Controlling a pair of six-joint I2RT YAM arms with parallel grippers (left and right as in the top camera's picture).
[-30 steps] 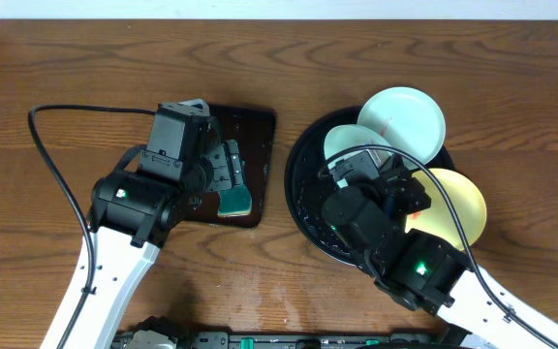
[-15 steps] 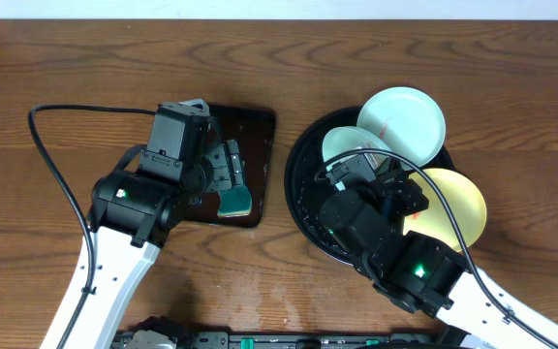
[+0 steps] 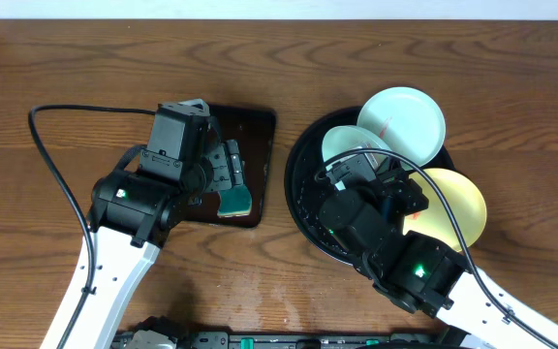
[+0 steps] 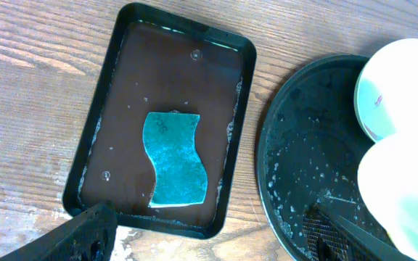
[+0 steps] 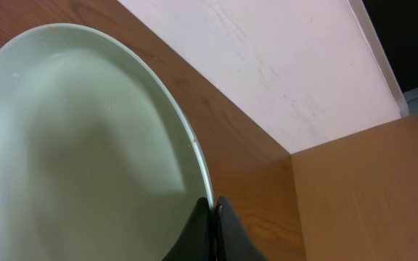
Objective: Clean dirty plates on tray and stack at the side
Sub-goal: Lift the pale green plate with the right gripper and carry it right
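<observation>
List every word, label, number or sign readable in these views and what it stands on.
None readable. No lettering shows on the sponge, the rectangular tray, the round black tray, the upper mint plate, the lower mint plate, the yellow plate, the left arm or the right arm.
The hardware at the overhead view's bottom edge is too small to tell.

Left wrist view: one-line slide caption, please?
Open left hand over teal sponge in rectangular tray, beside round black tray with two pale plates.

Robot test bench, I'd say: wood-grain table (image 3: pixel 46 58) under my left claw (image 3: pixel 229 173), plain pale wall (image 5: pixel 281 65) beyond (cable (image 3: pixel 51 160) looping loose beside it).
</observation>
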